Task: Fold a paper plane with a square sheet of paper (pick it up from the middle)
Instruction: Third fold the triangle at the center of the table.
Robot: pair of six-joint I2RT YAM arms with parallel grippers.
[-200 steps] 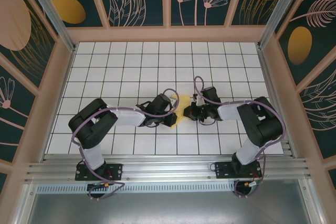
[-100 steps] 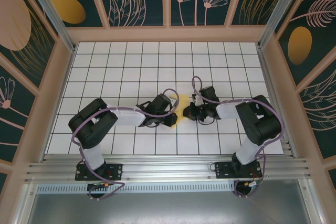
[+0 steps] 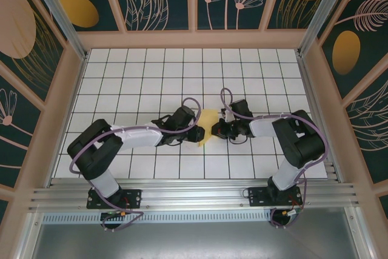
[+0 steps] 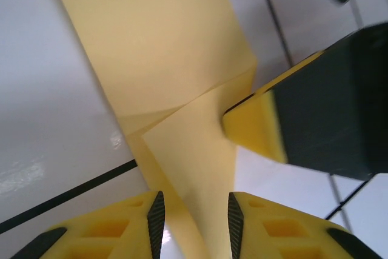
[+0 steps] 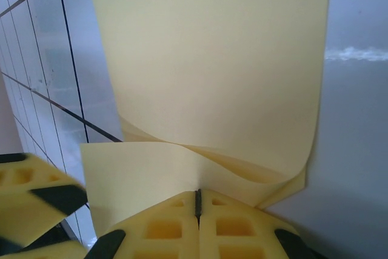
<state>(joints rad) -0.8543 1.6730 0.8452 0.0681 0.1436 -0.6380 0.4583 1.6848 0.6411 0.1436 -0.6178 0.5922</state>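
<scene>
The square sheet of paper [image 3: 207, 123] is yellow and partly folded, and it lies mid-table between my two grippers. My left gripper [image 3: 195, 130] reaches it from the left. In the left wrist view its jaws [image 4: 195, 221] stand apart, with a narrow folded strip of the paper [image 4: 163, 47] running between them and the pads clear of it. My right gripper [image 3: 217, 129] comes from the right. Its jaws [image 5: 197, 201] are shut on the near edge of the curled sheet [image 5: 206, 59]. A right fingertip [image 4: 315, 107] rests on the paper's fold.
The table [image 3: 151, 77] is white grid tiles, walled by a wooden frame with patterned panels. An aluminium rail [image 3: 194, 195] carries both arm bases at the near edge. Open tiles stretch behind and to both sides of the grippers.
My left gripper's jaws have come apart and let go of the paper, and the left arm's elbow has swung out to the left. The right gripper stays shut in place.
</scene>
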